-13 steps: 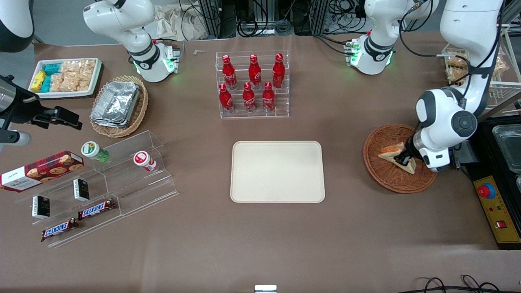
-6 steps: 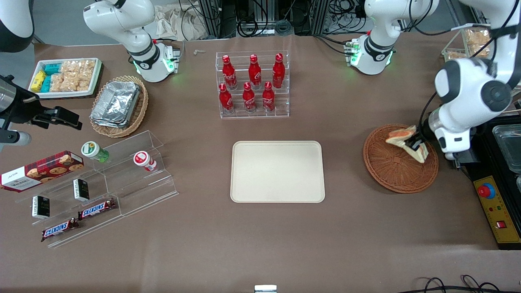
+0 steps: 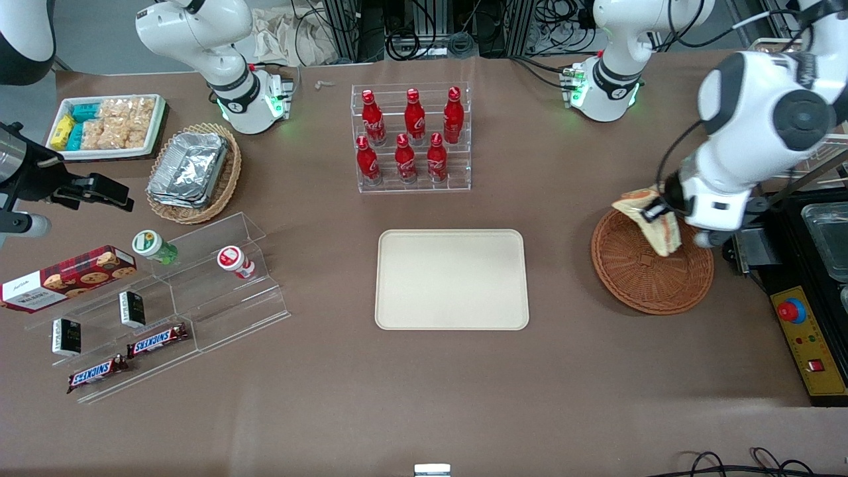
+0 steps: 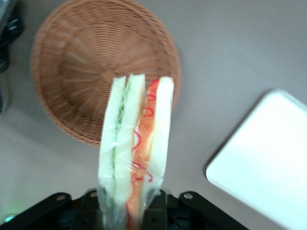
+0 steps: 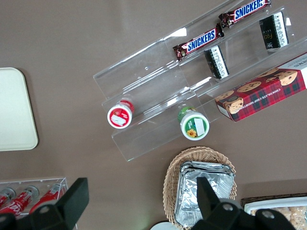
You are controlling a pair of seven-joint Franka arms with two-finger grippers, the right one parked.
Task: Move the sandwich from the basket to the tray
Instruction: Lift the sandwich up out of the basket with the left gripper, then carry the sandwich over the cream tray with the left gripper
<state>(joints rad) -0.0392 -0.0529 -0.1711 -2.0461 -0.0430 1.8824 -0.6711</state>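
The gripper hung above the basket's edge that lay farther from the front camera, its fingers clamped on the sandwich, which was lifted clear of the wicker and hung in the air with its point tilted downward. In the wrist view the sandwich stood on edge between the fingers, wrapped in clear film, with three pale bread slices separated by a green layer and a red-orange layer (the filling showed plainly along the cut side). The basket, reddish-brown and round, sat on the brown surface toward the working arm's end, with nothing else visible inside it. The tray, cream-beige with rounded corners, lay flat near the middle of the surface, well apart from the basket, and its top was bare; a corner of it showed in the wrist view too. A clear rack of red bottles stood farther from the front camera than the tray. Toward the parked arm's end lay a tan wicker basket of foil containers, a white tray of snack packets, a clear stepped stand with chocolate bars and small jars, and a box of cookies.
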